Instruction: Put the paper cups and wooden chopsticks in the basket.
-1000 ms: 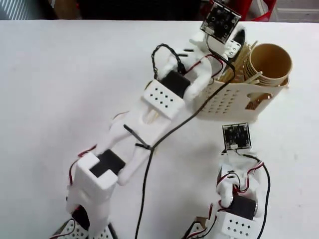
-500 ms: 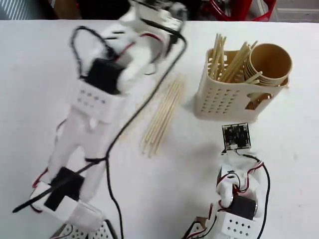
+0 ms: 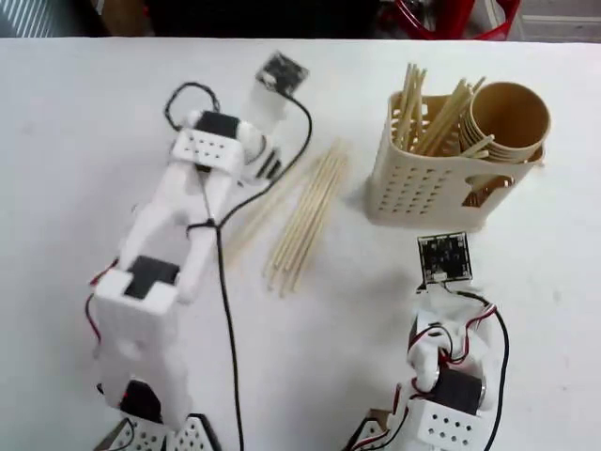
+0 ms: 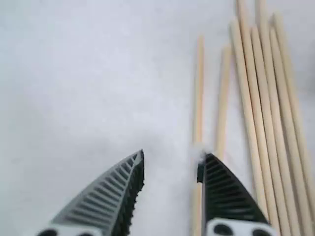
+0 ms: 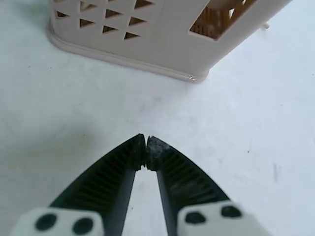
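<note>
While the left gripper hangs open, empty, at the edge of the loose pale wooden chopsticks on the white table, the right gripper sits closed near the cream perforated plastic basket, which holds stacked tan paper cups and more chopsticks.

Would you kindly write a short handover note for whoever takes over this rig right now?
Left gripper: open and empty, over the table at the edge of the loose chopsticks.
Right gripper: shut and empty, in front of the basket, not touching it.
Done: the paper cups sit stacked in the basket, with a bunch of chopsticks standing beside them.
Left to do: the loose chopsticks lie on the table between the left arm and the basket and need to go in.
</note>
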Controlling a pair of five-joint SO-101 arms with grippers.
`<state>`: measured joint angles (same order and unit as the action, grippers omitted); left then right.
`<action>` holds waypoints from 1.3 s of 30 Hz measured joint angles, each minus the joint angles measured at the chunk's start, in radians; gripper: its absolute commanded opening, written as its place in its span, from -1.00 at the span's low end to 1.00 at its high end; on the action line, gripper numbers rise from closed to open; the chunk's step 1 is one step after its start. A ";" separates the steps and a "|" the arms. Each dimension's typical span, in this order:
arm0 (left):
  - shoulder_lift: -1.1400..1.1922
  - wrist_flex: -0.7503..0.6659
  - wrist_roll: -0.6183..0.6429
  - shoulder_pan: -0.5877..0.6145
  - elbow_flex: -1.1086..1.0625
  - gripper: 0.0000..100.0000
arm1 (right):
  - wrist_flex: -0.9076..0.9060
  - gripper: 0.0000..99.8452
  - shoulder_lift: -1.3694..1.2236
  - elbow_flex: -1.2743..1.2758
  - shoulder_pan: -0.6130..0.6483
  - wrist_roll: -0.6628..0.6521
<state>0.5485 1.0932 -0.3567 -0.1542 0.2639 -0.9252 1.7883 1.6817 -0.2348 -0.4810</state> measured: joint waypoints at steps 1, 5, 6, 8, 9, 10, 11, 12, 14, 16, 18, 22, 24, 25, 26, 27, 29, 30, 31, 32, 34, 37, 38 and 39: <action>0.032 0.012 -0.009 -0.002 0.017 -0.65 | 0.000 -0.96 0.000 0.000 0.000 -0.003; 0.121 0.086 -0.020 0.000 0.104 -0.65 | 0.000 -0.96 0.000 0.000 0.000 -0.028; 0.140 0.095 -0.021 -0.003 0.123 -0.65 | 0.000 -0.96 0.000 0.000 0.000 -0.031; 0.167 0.109 -0.021 -0.011 0.157 -0.65 | 0.000 -0.96 0.000 0.000 0.000 -0.031; 0.175 0.110 -0.021 -0.012 0.167 -0.64 | 0.000 -0.96 0.000 0.000 0.000 -0.031; 0.180 0.118 -0.021 -0.012 0.178 -0.63 | 0.000 -0.96 0.000 0.000 0.000 -0.031; 0.183 0.124 -0.021 -0.011 0.183 -0.60 | 0.000 -0.96 0.000 0.000 0.000 -0.031; 0.183 0.130 -0.021 -0.008 0.186 -0.59 | 0.000 -0.96 0.000 0.000 0.000 -0.031; 0.183 0.140 -0.021 -0.008 0.189 -0.57 | 0.000 -0.96 0.000 0.000 0.000 -0.031; 0.183 0.140 -0.021 -0.009 0.189 -0.57 | 0.000 -0.96 0.000 0.000 0.000 -0.031; 0.183 0.153 -0.021 -0.011 0.190 -0.56 | 0.000 -0.96 0.000 0.000 0.000 -0.031; 0.183 0.166 -0.021 -0.023 0.190 -0.57 | 0.000 -0.96 0.000 0.000 0.000 -0.031; 0.183 0.167 -0.023 -0.031 0.190 -0.57 | 0.000 -0.96 0.000 0.000 0.000 -0.031; 0.183 0.170 -0.023 -0.034 0.190 -0.57 | 0.000 -0.96 0.000 0.000 0.000 -0.031; 0.183 0.170 -0.023 -0.035 0.190 -0.57 | 0.000 -0.96 0.000 0.000 0.000 -0.031; 0.183 0.170 -0.023 -0.035 0.190 -0.57 | 0.000 -0.96 0.000 0.000 0.000 -0.031; 0.183 0.170 -0.023 -0.035 0.190 -0.57 | -0.006 -0.96 0.000 0.000 0.000 -0.031; 0.183 0.173 -0.023 -0.035 0.190 -0.57 | -0.009 -0.96 0.000 0.000 0.000 -0.031; 0.183 0.175 -0.023 -0.035 0.190 -0.57 | -0.011 -0.96 0.000 0.000 0.000 -0.031; 0.183 0.175 -0.023 -0.037 0.190 -0.57 | -0.011 -0.96 0.000 0.000 0.000 -0.031; 0.183 0.175 -0.023 -0.048 0.190 -0.57 | -0.012 -0.96 0.000 0.000 0.000 -0.031; 0.183 0.175 -0.023 -0.063 0.190 -0.57 | -0.012 -0.96 0.000 0.000 0.000 -0.031; 0.183 0.175 -0.023 -0.063 0.190 -0.57 | -0.012 -0.96 0.000 0.000 0.000 -0.031; 0.183 0.170 -0.023 -0.061 0.190 -0.57 | -0.012 -0.96 0.000 0.000 0.000 -0.031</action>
<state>0.7311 1.2635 -0.3798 -0.2156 0.4542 -0.9375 1.7883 1.6817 -0.2348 -0.5117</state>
